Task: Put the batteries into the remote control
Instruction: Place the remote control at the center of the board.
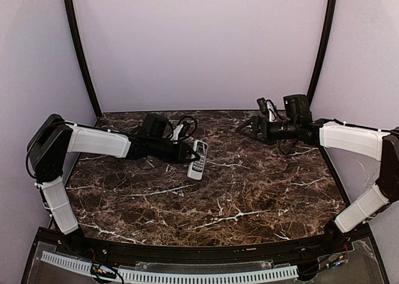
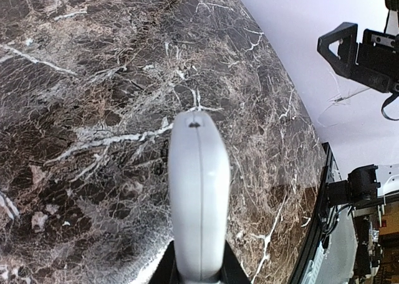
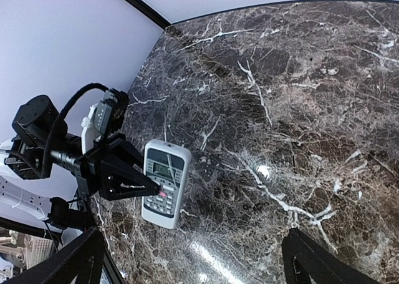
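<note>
Top external view shows the white remote control point(image 1: 198, 160) left of centre held above the dark marble table point(image 1: 249, 196), button face up. The left fingers point(image 3: 124, 171) are closed on one long side of it. The right fingers point(image 3: 315, 262) are spread wide and hold nothing, well apart from it over the far right of the table.

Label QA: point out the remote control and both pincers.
remote control point(image 1: 198, 160), top view, button face.
left pincer point(image 1: 189, 155), top view, between fingertips.
right pincer point(image 1: 247, 127), top view, between fingertips.
</note>
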